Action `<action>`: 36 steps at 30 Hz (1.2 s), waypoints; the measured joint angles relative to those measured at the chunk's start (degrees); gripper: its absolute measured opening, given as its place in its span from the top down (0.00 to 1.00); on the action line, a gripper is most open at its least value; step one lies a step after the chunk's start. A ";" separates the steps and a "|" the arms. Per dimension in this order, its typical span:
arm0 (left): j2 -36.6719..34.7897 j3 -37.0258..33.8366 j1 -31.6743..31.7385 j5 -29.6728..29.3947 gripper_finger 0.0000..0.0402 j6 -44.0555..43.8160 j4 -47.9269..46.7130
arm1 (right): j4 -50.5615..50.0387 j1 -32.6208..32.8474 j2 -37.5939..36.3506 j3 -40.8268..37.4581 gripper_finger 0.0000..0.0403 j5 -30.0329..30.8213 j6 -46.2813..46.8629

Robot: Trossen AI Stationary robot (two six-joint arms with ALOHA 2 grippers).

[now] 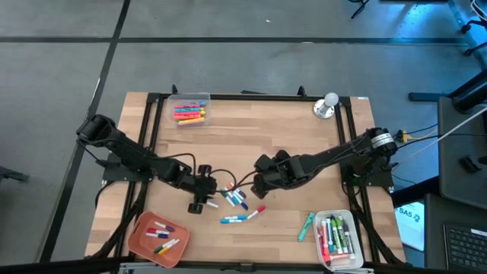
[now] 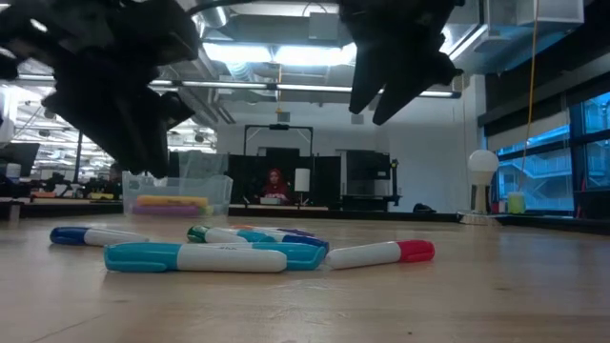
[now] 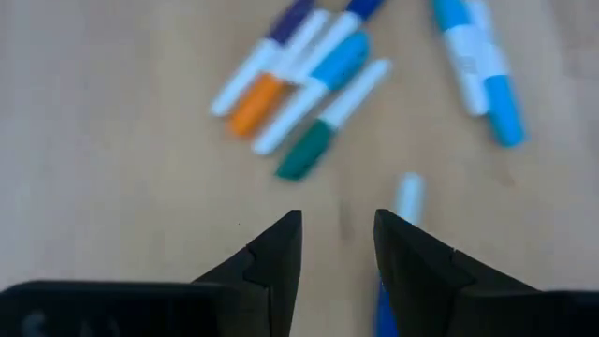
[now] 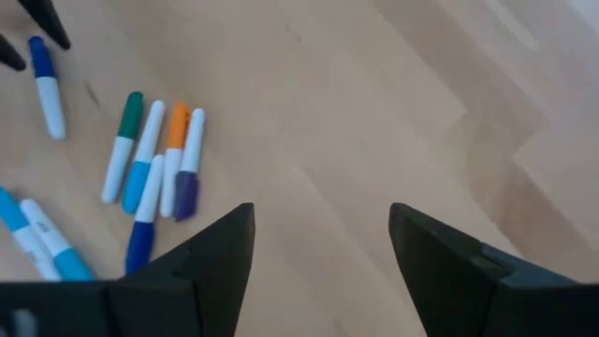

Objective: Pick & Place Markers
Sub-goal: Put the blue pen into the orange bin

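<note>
Loose markers (image 1: pixel 236 196) lie flat in a small heap on the wooden table, with a teal one (image 1: pixel 232 220) and a red-capped one (image 1: pixel 256 213) nearer the near edge. In the low view they lie in a row (image 2: pixel 257 236). My left gripper (image 1: pixel 199 194) hovers open just left of the heap. In its wrist view (image 3: pixel 339 234) a blue-and-white marker (image 3: pixel 408 198) lies beside one finger, not between the two. My right gripper (image 1: pixel 262 179) hovers open, wide apart, just right of the heap (image 4: pixel 154 164), over bare wood (image 4: pixel 323 234).
An orange tray (image 1: pixel 137 242) with a few markers sits at the near left. A clear bin (image 1: pixel 351 251) full of markers sits at the near right, with a green marker (image 1: pixel 306 226) beside it. Another clear bin (image 1: pixel 207 97) stands at the far left, and a white bulb on a silver base (image 1: pixel 327 105) at the far right.
</note>
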 joint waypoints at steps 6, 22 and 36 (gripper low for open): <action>0.00 0.00 2.33 -5.69 0.68 -0.56 0.54 | -0.22 -1.63 0.00 0.00 0.39 -1.53 -1.22; 5.55 0.04 2.60 -5.04 0.68 -9.22 9.33 | 2.00 -2.92 0.02 -0.01 0.39 -3.13 1.20; 13.13 0.17 2.57 -0.69 0.68 -8.58 9.96 | 8.35 -5.74 0.02 0.00 0.39 -7.80 -1.52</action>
